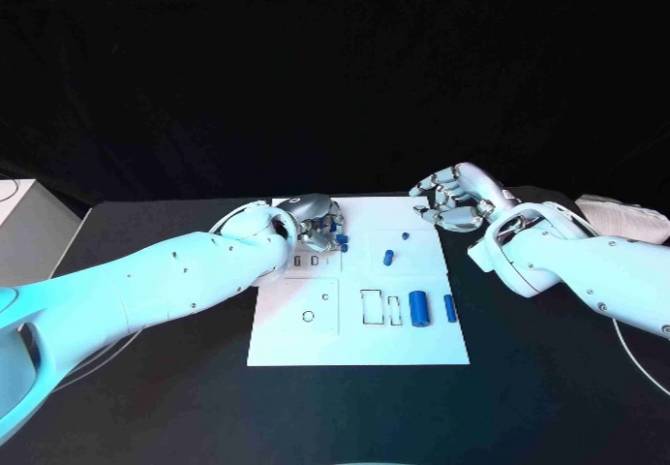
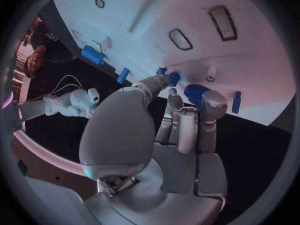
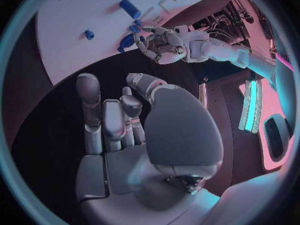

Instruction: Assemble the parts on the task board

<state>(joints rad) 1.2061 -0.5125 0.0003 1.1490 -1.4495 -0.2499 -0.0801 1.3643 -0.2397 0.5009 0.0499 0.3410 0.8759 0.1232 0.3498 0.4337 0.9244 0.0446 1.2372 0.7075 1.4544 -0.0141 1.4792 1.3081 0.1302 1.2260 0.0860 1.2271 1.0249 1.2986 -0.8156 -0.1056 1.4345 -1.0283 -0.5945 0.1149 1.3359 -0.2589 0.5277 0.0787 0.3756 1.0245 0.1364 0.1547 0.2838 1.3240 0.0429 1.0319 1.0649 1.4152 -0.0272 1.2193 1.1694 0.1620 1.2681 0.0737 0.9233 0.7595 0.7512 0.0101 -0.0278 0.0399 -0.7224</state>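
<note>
The white task board [image 1: 350, 341] lies mid-table. My left hand [image 1: 315, 215] hovers low over its far left corner, where a small cluster of blue parts [image 1: 340, 237] sits. In the left wrist view the fingertips [image 2: 212, 102] and thumb close in around a rounded blue part [image 2: 195, 91]; whether it is gripped I cannot tell. My right hand [image 1: 454, 199] hangs off the board's far right corner, fingers apart and holding nothing [image 3: 125, 125]. A thick blue cylinder [image 1: 419, 310] and a slim blue one [image 1: 449, 308] lie near the board's right edge. Two small blue parts [image 1: 389, 257] rest mid-board.
Empty rectangular slots [image 1: 372, 306] and a small round hole [image 1: 307, 316] mark the board's near half. A white cable [image 1: 624, 334] runs over the black table at the right. A pale box [image 1: 28, 232] stands past the table's left edge.
</note>
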